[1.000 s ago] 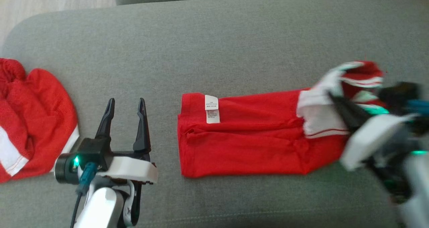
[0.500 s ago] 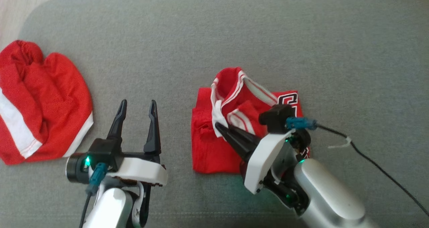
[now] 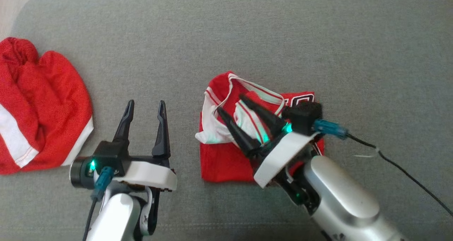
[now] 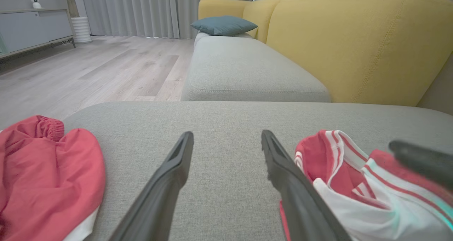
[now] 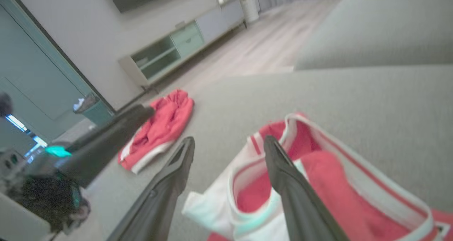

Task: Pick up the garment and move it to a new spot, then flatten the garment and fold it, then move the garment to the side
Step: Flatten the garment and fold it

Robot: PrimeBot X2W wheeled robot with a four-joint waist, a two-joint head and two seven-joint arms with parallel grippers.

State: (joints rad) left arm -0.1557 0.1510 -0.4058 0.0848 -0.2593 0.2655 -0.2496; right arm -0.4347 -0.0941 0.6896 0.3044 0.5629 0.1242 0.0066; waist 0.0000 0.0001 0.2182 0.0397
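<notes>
**Step in hand.** The fold appears to be at its end. The garment (image 3: pixel 223 163) lies doubled into a compact block, its white-trimmed upper layer rumpled and one opening standing up off the layer beneath. It is judged not yet moved to the side.

**Position of garment.** It rests about midway along the seat cushion (image 3: pixel 247 39), nearer the near edge than the far edge. It is well apart from a second red garment (image 3: pixel 42 103), which lies at the left edge.

**End effectors.** The right gripper (image 3: pixel 230 103) stands wide and holds nothing. Its fingers point toward the far left corner directly over the raised white trim. In the right wrist view one finger lies across the opening and the other appears against bare cushion to the left of the white edge. Contact with the cloth cannot be confirmed. The left gripper (image 3: pixel 146 103) is also wide and empty, over bare cushion just left of the garment.

**Next move.** This is judged to call for pressing the raised layer flat. The whole stack should then be gripped through all its layers, so that the fold holds during the carry.
</notes>
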